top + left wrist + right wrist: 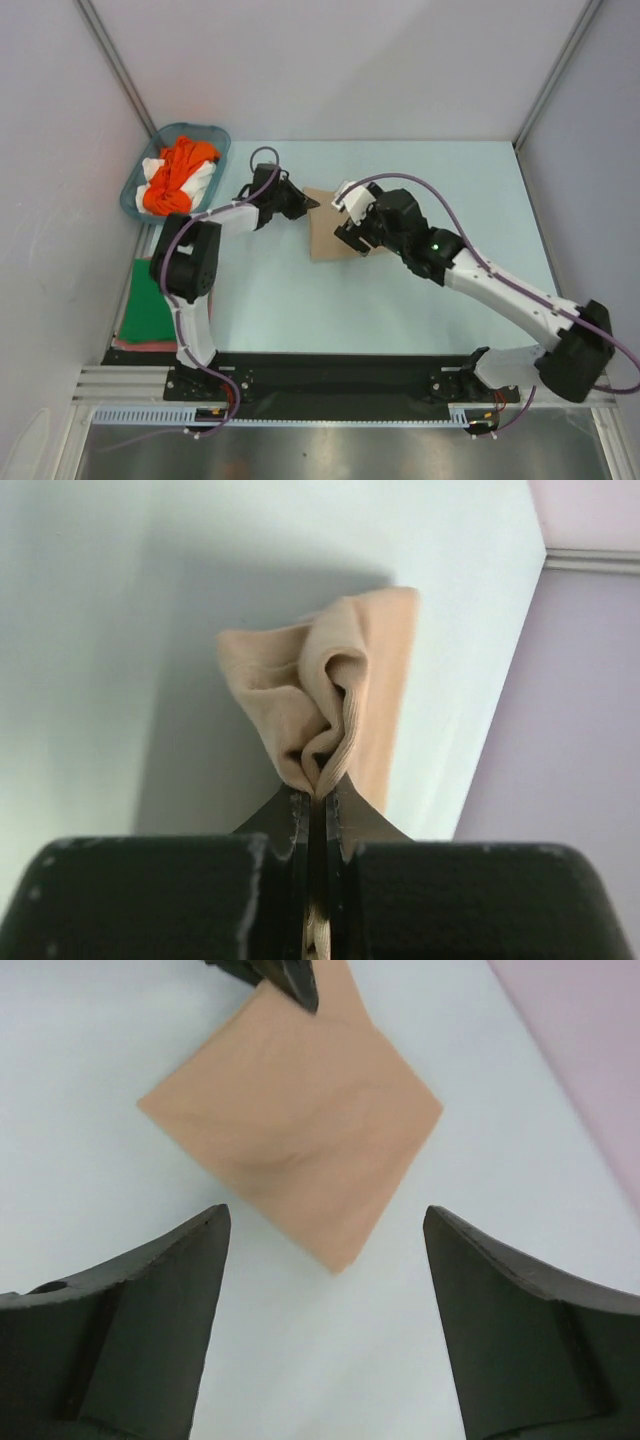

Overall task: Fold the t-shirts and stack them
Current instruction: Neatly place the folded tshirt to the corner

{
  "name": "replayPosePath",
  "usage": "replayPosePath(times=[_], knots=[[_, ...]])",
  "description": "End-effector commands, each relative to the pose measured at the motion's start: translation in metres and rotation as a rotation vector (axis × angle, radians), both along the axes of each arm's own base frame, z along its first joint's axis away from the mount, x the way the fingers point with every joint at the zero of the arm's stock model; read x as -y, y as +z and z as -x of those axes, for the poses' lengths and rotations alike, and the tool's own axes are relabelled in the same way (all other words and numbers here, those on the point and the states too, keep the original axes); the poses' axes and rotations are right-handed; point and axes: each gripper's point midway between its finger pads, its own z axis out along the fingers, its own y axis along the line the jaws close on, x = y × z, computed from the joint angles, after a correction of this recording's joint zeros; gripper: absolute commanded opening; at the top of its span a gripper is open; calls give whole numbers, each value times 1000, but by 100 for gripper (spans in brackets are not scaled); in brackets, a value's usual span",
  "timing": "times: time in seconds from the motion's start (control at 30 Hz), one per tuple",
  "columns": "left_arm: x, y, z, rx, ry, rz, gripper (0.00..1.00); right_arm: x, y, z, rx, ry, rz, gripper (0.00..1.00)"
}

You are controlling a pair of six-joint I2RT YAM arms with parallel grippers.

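Observation:
A tan-beige t-shirt (325,235) lies folded into a small square at the middle of the table; it also shows in the right wrist view (295,1125). My left gripper (305,203) is shut on its far left corner, and the cloth (330,700) bunches up between the jaws. My right gripper (350,235) hovers open and empty well above the shirt's near right part. Orange and white t-shirts (178,175) lie crumpled in the teal basket. A dark green t-shirt (145,305) lies folded on a reddish one (135,343) at the left edge.
The teal basket (215,135) stands at the far left corner. Grey walls close in the table at the back and both sides. The arm bases sit on a black rail (330,375) at the near edge.

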Motion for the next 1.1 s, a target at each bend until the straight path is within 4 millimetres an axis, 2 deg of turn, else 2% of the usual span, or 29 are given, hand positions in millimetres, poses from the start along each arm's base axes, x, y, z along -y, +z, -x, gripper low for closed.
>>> replayPosePath(times=[0.0,0.03,0.07,0.1,0.13,0.17,0.2,0.27,0.3,0.4,0.47,0.5,0.63,0.67,0.73,0.8,0.83,0.9,0.93,1.07], knots=[[-26,69,15,203,-9,-195,0,22,2,42,-148,-227,-169,83],[-33,90,22,234,9,-212,0,25,5,48,-164,-240,-204,83],[-42,100,23,254,40,-243,0,29,6,55,-182,-252,-226,83],[-49,106,29,247,56,-273,0,31,17,65,-199,-244,-291,84],[-55,116,32,250,70,-303,0,30,20,71,-212,-226,-306,92],[-71,126,40,244,106,-382,0,29,25,77,-217,-204,-320,99],[-77,143,39,266,133,-406,0,29,34,84,-213,-185,-343,100],[-92,158,51,257,179,-449,0,25,43,96,-226,-143,-351,100],[-101,170,51,265,220,-470,0,23,45,101,-231,-121,-352,100],[-114,183,57,256,256,-519,0,21,53,111,-228,-84,-366,100],[-131,180,64,204,299,-583,0,21,57,113,-215,-67,-382,100],[-137,191,64,208,330,-593,0,23,58,113,-209,-75,-382,100],[-160,207,72,203,420,-599,0,18,57,117,-203,-21,-368,100],[-167,199,81,144,430,-609,0,16,56,116,-204,-15,-357,100],[-182,203,86,115,469,-629,0,17,58,115,-192,-7,-337,100],[-194,195,95,62,470,-641,0,15,58,115,-190,6,-328,100],[-208,197,97,45,506,-630,0,14,58,115,-191,12,-328,100],[-221,193,105,16,522,-635,0,10,57,117,-202,32,-331,100],[-232,199,108,26,541,-639,0,9,55,118,-207,38,-329,100],[-252,206,115,26,561,-653,0,6,51,121,-223,61,-324,100]])
